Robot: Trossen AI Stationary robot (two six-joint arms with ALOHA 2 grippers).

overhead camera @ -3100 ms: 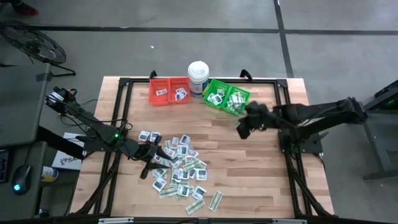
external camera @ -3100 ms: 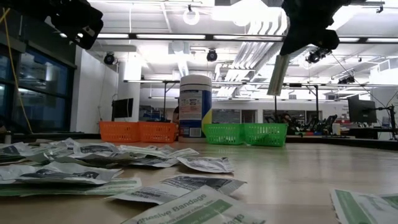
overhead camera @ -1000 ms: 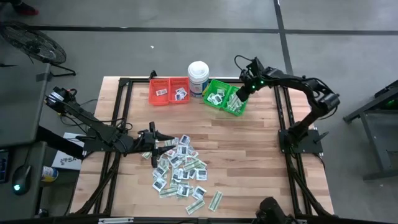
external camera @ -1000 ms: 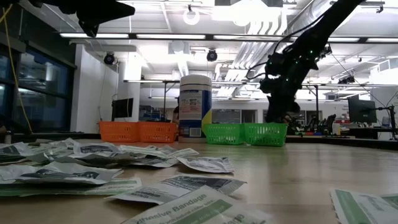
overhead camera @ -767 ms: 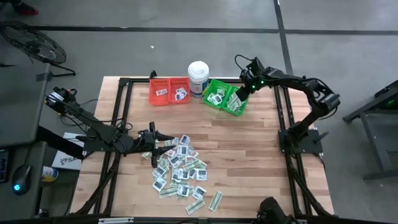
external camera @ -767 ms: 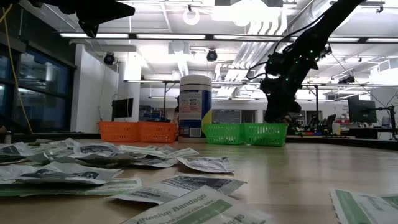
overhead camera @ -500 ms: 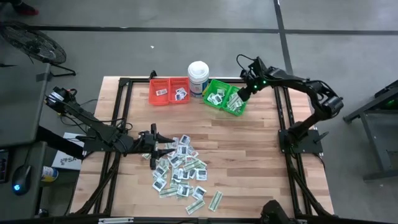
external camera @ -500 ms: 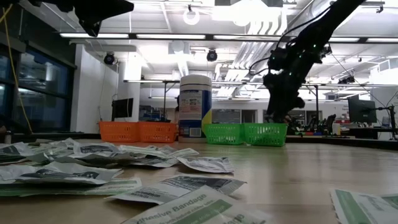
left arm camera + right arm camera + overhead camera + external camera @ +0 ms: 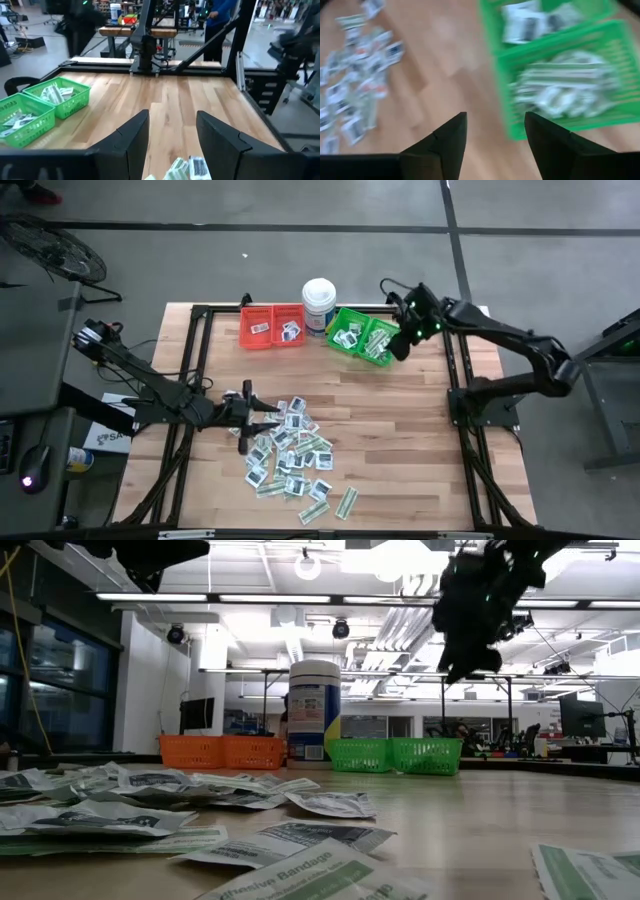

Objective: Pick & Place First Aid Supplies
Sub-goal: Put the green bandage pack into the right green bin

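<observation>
- Your right gripper [image 9: 403, 345] has lifted off the green bins [image 9: 362, 337]: a second ago it was dipped into the bin farther from the white tub [image 9: 318, 304]; now it hangs just above that bin's outer edge.
- Its fingers, pinched together a second ago, now stand apart, and the right wrist view shows nothing between them [image 9: 492, 132]. Judged from this, the strip it carried is dropped among the strips in the bin [image 9: 560, 87], so one more supply is sorted.
- Your left gripper [image 9: 243, 423] has crept a touch closer to the pile of packets [image 9: 292, 450] and now sits at the pile's edge on the side away from the green bins. Its opening has not changed.
- In the left wrist view its two fingers [image 9: 134, 137] stand apart with bare table between them; the tips are in plain sight, a few packets [image 9: 184, 168] lie just ahead, and nothing is held or touched that you can see.
- The supplies: most lie loose in the pile, across the table's middle from the green bins; some fill both green bins; a few sit in the red bins [image 9: 272, 327] on the tub's other side.
- Expect the left pick next, while your right arm returns to the pile.
</observation>
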